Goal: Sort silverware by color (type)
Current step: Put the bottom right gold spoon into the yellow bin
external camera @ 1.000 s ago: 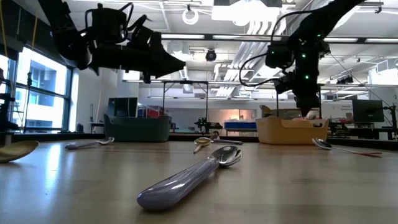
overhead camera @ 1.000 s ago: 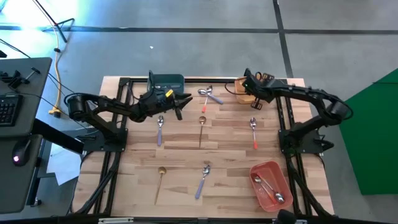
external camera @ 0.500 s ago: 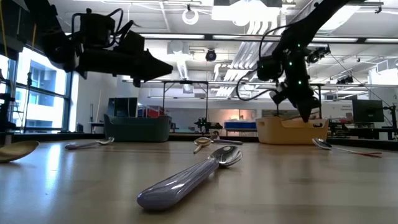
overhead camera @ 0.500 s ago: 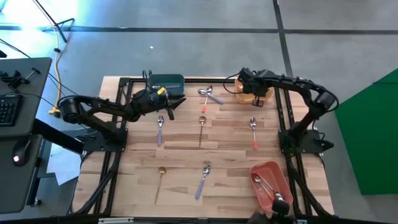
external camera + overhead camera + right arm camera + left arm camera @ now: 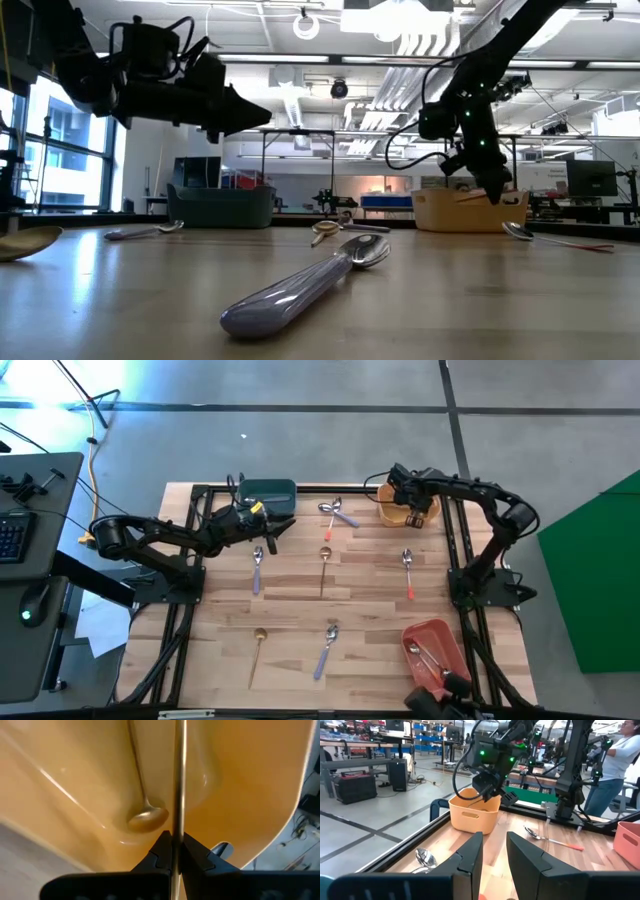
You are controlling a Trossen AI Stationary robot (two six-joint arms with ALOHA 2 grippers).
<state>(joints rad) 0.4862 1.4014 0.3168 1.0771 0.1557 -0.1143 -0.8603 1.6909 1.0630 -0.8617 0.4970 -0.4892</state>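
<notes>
Slim gold utensil [image 5: 178,780] lay roughly level, pinched at orange bin; second gold spoon [image 5: 146,818] lay inside; others scattered flat on table.

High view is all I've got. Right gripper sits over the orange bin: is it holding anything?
Observer: Yes. The right wrist view shows the right gripper with its jaws shut on a thin gold handle.
Operator: Bin empty?
Observer: No. One gold spoon lies inside the orange bin.
Operator: Left gripper, open or shut?
Observer: The left wrist view shows the left gripper with its jaws apart.
</notes>
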